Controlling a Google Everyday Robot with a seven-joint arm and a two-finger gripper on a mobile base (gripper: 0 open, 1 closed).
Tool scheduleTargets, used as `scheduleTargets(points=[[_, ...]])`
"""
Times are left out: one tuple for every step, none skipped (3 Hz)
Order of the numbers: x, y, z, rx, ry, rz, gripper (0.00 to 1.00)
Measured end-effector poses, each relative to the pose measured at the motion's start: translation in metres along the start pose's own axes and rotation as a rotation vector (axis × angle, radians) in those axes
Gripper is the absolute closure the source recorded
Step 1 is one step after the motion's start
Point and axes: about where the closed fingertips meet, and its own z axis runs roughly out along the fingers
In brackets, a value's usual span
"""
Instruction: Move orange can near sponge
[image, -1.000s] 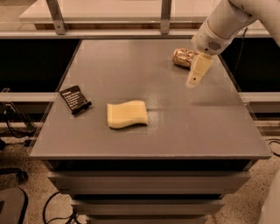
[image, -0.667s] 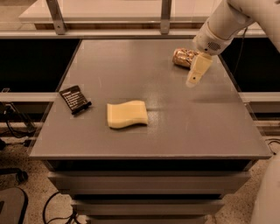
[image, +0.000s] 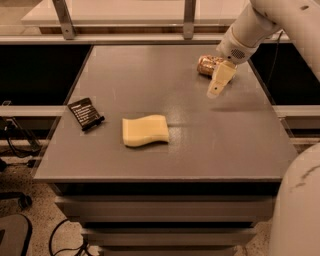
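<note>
The orange can lies on its side near the far right of the grey table, coppery with a silver end. The pale yellow sponge lies flat near the middle front of the table, well to the left of and nearer than the can. My gripper hangs from the white arm just in front of and to the right of the can, pointing down and to the left above the tabletop. It overlaps the can's right end, and holds nothing that I can see.
A small black card-like object with white text lies near the table's left edge. A raised rail with metal posts runs behind the far edge. A white part of the robot fills the lower right corner.
The gripper has shifted slightly to the left, closer in front of the can. The can, sponge and black object have not moved.
</note>
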Motion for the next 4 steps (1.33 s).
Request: scheduleTargets(points=[[-0.002, -0.004, 0.011, -0.016, -0.005, 0.007, 0.0], [-0.002, -0.007, 0.022, -0.034, -0.001, 0.013, 0.0], [0.0, -0.008, 0.027, -0.043, 0.002, 0.015, 0.18], [0.002, -0.006, 0.029, -0.053, 0.002, 0.015, 0.42]])
